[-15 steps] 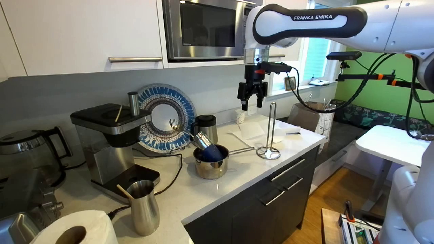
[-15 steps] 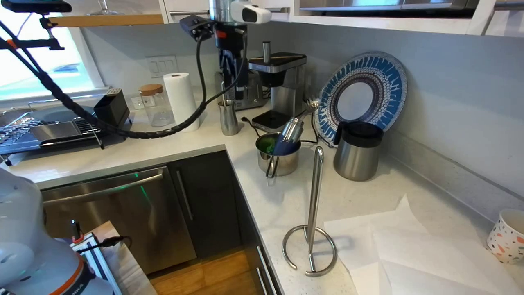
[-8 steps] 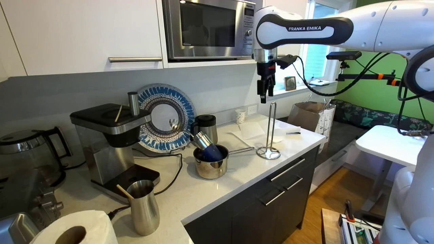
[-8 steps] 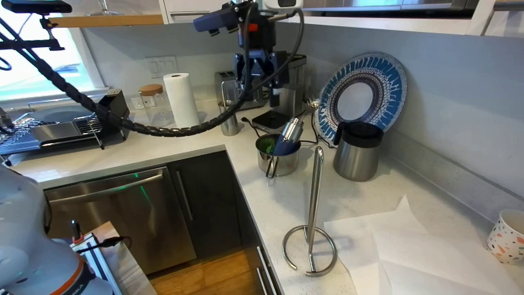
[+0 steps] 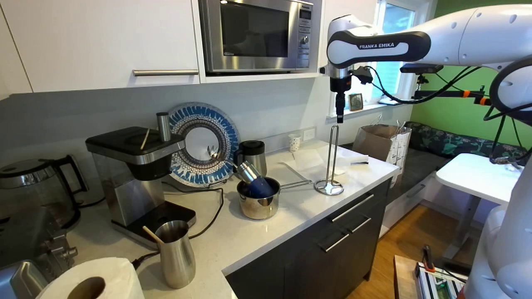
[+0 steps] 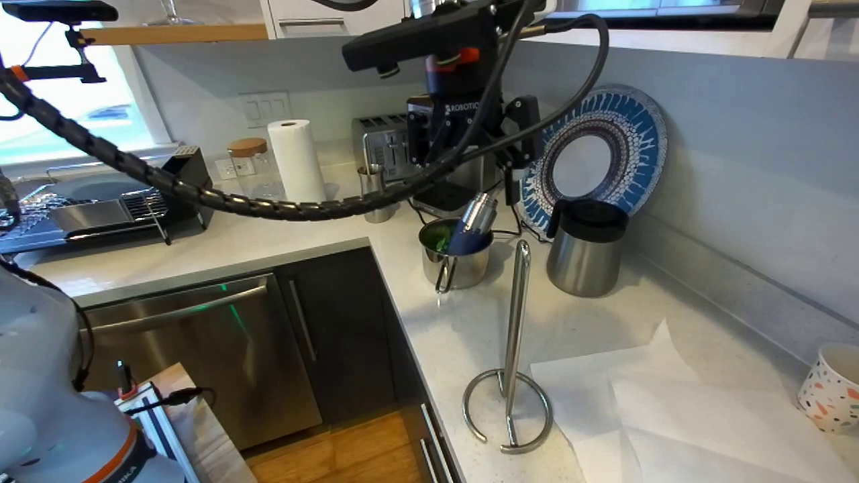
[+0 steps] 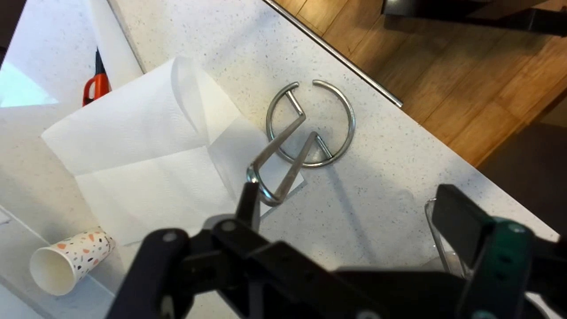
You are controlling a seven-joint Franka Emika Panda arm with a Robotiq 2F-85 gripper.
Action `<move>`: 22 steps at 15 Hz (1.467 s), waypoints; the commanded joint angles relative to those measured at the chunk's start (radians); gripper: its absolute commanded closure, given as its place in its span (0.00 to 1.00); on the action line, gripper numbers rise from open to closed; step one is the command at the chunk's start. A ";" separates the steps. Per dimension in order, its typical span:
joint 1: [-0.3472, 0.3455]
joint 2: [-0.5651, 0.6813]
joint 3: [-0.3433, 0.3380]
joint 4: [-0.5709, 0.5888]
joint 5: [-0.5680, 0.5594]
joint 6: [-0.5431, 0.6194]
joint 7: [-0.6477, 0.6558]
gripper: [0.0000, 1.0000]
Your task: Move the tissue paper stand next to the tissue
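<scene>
The tissue paper stand, a silver looped rod on a ring base, stands upright near the counter's front edge; it also shows in an exterior view and in the wrist view. The tissue, a white paper roll, stands at the far counter; its top shows at the bottom left of an exterior view. My gripper is open and empty, pointing down. In an exterior view it appears just above the rod's top. In the wrist view one fingertip overlaps the loop; I cannot tell whether they touch.
A saucepan with a blue-handled item, a steel carafe, a coffee machine and a steel pitcher stand along the counter. White paper sheets and a patterned cup lie beside the stand. A microwave is above.
My gripper has moved rightward in both exterior views, to above the stand in one of them, and has turned about its vertical axis. The stand and the tissue have not moved.
</scene>
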 commanded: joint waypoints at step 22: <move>-0.083 0.169 -0.023 0.083 0.036 0.102 -0.710 0.00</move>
